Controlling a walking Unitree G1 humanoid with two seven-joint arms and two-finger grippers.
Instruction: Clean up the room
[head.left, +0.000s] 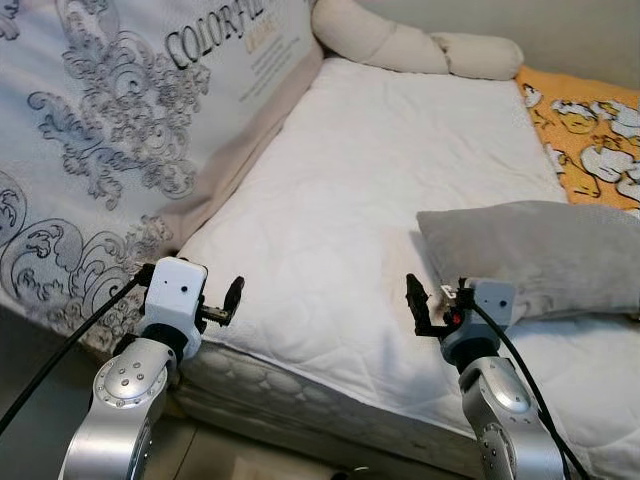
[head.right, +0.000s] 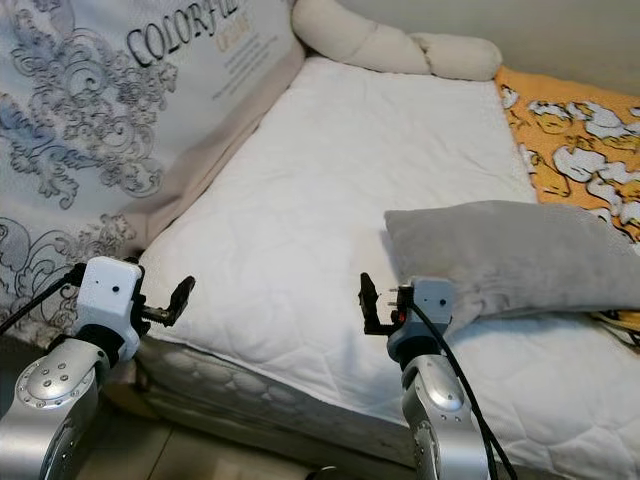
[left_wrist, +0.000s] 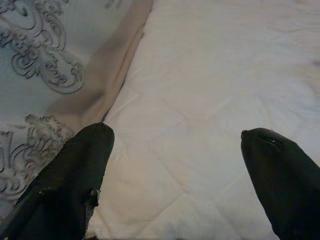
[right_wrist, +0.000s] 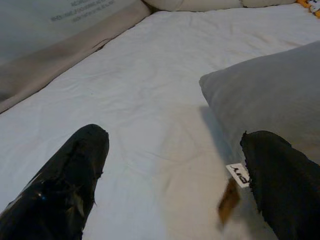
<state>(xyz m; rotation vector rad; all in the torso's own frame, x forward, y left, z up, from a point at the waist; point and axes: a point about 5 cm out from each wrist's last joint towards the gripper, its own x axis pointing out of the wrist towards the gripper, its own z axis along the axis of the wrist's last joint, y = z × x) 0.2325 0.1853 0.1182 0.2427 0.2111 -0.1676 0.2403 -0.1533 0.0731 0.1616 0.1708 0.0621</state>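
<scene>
Seemingly little of the tidying is done yet: the flat grey rectangular cushion (head.left: 540, 255) lies askew on the white quilted mattress (head.left: 350, 200) at its near right side, and the orange cartoon-print blanket (head.left: 590, 140) sits rumpled beyond it, beside the cream knotted bolster pillow (head.left: 420, 45) at the head. The right claw (right_wrist: 175, 175) hovers with fingers spread and empty just beside the cushion's near corner, where a small white tag (right_wrist: 239, 174) hangs. The left claw (left_wrist: 175, 170) hangs spread and empty over the mattress's left edge, near the patterned grey upright mattress (head.left: 110, 130).
</scene>
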